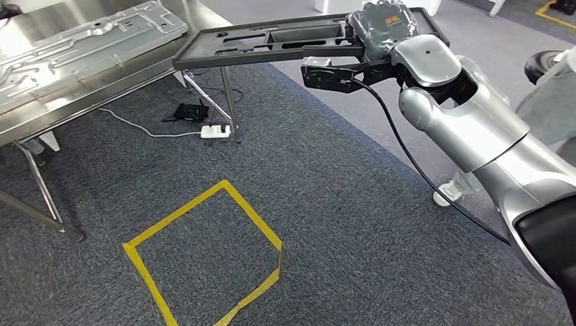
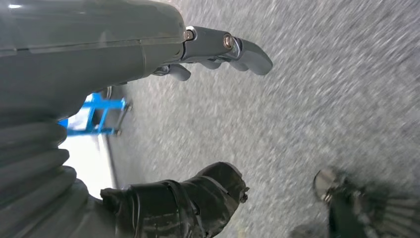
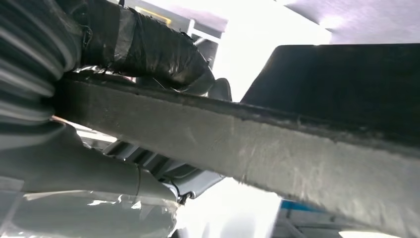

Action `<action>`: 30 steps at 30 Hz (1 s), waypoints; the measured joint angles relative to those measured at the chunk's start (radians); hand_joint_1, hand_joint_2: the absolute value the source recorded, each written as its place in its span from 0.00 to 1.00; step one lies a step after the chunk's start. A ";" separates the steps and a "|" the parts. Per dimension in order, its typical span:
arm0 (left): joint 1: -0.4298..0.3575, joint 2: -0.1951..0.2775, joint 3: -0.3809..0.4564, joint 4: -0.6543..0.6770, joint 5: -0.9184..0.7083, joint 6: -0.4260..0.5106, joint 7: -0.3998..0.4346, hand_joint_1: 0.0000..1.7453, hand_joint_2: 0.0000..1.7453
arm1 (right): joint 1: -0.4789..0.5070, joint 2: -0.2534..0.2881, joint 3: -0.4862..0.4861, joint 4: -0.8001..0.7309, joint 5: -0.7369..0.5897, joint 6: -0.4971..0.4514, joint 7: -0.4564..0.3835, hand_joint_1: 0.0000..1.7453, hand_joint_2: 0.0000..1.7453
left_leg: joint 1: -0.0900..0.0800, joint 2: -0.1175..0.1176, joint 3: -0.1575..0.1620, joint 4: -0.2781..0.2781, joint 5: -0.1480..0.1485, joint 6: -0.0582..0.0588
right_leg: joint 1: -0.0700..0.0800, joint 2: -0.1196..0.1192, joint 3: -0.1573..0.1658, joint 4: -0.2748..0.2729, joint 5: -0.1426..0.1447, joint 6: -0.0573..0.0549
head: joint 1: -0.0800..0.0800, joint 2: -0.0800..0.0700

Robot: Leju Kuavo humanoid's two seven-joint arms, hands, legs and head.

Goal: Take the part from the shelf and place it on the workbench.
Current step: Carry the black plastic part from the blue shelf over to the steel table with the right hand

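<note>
In the head view my right hand (image 1: pixel 384 27), wrapped in clear film, grips one end of the part (image 1: pixel 272 41), a long flat black panel with cut-outs. I hold it level in the air, its far end reaching toward the workbench (image 1: pixel 61 112), a steel table at the left. The right wrist view shows my taped thumb (image 3: pixel 148 49) pressed on the part's (image 3: pixel 277 148) thick grey edge. My left hand (image 2: pixel 99 54) hangs over the carpet, fingers (image 2: pixel 223 44) apart, holding nothing.
A stamped silver metal sheet (image 1: pixel 81 41) lies on the workbench. Under the held part are a white power strip (image 1: pixel 216 131), a black adapter (image 1: pixel 190 111) and a slim table leg (image 1: pixel 231 102). A yellow tape square (image 1: pixel 204 251) marks the carpet. A person (image 1: pixel 550 102) stands at the right.
</note>
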 joint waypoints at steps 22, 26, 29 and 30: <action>0.004 -0.002 -0.006 0.000 0.005 0.018 0.013 0.00 1.00 | -0.021 0.051 0.032 0.036 -0.015 -0.014 -0.014 1.00 1.00 | -0.003 0.112 -0.025 0.001 0.002 -0.027 | 0.012 -0.115 0.110 -0.161 0.015 -0.008 | -0.015 0.000; 0.002 -0.004 -0.006 0.000 0.009 0.016 0.014 0.00 1.00 | -0.023 0.054 0.033 0.043 -0.016 -0.015 -0.014 1.00 1.00 | 0.005 0.075 -0.010 -0.011 0.003 -0.010 | 0.008 -0.025 0.025 0.001 -0.059 0.004 | -0.005 0.000; 0.000 -0.004 -0.006 0.000 0.009 0.013 0.013 0.00 1.00 | -0.019 0.053 0.035 0.048 -0.018 -0.014 -0.014 1.00 1.00 | 0.004 0.036 -0.009 -0.006 -0.001 -0.003 | 0.009 -0.012 -0.064 0.123 -0.068 0.003 | -0.004 0.000; -0.001 -0.004 -0.006 0.000 0.009 0.013 0.013 0.00 1.00 | -0.017 0.053 0.035 0.050 -0.018 -0.014 -0.014 1.00 1.00 | 0.004 0.021 -0.008 -0.003 -0.003 -0.004 | 0.008 -0.009 -0.060 0.093 -0.035 0.001 | -0.004 0.000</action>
